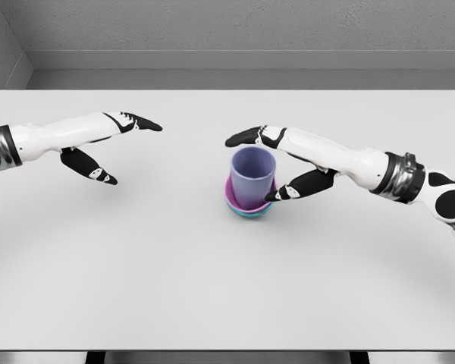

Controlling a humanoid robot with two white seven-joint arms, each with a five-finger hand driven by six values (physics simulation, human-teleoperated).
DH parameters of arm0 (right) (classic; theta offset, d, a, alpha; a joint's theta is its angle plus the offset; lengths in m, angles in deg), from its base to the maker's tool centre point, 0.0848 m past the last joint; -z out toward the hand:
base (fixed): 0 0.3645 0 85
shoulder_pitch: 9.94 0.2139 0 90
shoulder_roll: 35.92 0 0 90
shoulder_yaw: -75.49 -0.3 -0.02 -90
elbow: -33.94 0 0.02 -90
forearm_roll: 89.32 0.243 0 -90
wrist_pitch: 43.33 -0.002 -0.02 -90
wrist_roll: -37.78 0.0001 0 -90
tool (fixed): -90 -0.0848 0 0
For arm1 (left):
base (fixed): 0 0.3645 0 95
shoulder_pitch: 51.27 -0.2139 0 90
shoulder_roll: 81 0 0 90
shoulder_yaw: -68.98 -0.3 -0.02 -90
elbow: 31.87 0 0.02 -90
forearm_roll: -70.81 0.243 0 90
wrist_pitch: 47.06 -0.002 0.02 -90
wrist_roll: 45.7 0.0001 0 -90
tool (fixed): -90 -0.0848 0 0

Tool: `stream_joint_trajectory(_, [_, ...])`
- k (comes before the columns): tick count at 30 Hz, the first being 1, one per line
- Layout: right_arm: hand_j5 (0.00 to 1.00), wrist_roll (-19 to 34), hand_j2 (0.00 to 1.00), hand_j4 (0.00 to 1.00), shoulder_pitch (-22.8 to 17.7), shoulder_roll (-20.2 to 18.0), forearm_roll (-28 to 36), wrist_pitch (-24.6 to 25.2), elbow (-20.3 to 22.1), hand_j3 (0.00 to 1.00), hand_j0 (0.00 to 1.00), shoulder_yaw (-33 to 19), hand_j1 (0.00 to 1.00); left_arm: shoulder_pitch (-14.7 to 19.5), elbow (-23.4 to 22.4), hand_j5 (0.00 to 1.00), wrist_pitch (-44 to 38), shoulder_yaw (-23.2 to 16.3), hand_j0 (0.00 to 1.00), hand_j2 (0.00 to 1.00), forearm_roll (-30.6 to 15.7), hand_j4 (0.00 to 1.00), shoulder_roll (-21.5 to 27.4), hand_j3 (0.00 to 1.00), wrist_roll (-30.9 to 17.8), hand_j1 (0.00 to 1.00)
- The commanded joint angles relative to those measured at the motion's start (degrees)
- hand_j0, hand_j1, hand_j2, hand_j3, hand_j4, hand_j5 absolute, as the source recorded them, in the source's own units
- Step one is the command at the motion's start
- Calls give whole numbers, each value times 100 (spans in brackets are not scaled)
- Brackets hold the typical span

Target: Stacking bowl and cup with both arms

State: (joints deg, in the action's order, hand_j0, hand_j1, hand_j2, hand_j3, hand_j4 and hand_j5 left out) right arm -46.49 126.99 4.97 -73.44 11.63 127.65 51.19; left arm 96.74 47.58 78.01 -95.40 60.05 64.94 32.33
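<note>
White table (227, 288) (grey wall (243, 26) behind)

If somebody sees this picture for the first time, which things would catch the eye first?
First the lavender cup, standing upright inside a pink and teal bowl near the middle of the white table. Next the right hand, open around the cup, and the left hand, open and apart at the left.

No text, label, brand, number or sign can be read anywhere in the head view: none on the lavender plastic cup (252, 174), the pink and teal bowls (247, 205) under it, the plain white worktop (212, 288), or the white arms.
</note>
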Motion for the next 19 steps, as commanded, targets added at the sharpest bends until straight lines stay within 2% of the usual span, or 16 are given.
stream_joint_trajectory(1, [99,-2,99,99,0,-2,28,4,-2,99,99,-13,99,0,1,100,-6,20,100,100,-40,100,5,100,2,100])
stream_joint_trajectory(4, [100,-2,100,100,9,-72,-24,4,6,100,100,-48,100,-9,44,100,-6,117,100,100,-49,100,137,100,20,100])
stream_joint_trajectory(6, [100,7,100,100,53,-370,-42,4,6,100,100,-162,100,-97,53,100,-6,187,100,100,-40,100,146,100,11,100])
stream_joint_trajectory(9, [100,16,100,100,62,-1170,-51,4,-2,100,100,-558,100,-141,53,100,-6,205,100,100,-40,100,224,100,11,100])
stream_joint_trajectory(11, [100,543,100,100,9,-1882,-130,4,-11,100,100,-751,100,-307,53,100,-6,319,100,100,-31,100,312,100,3,100])
stream_joint_trajectory(13, [100,622,100,100,0,-2199,-446,4,-38,100,100,-769,100,-545,53,100,-6,565,100,100,-31,100,427,100,2,100])
stream_joint_trajectory(15, [100,631,100,100,0,-2225,-622,4,-38,100,100,-778,100,-940,53,100,-6,952,100,100,-31,100,444,100,2,100])
stream_joint_trajectory(19, [100,631,100,100,-26,-2164,-719,4,-29,100,100,-769,100,-1002,53,100,-6,1005,100,100,-31,100,488,100,2,100])
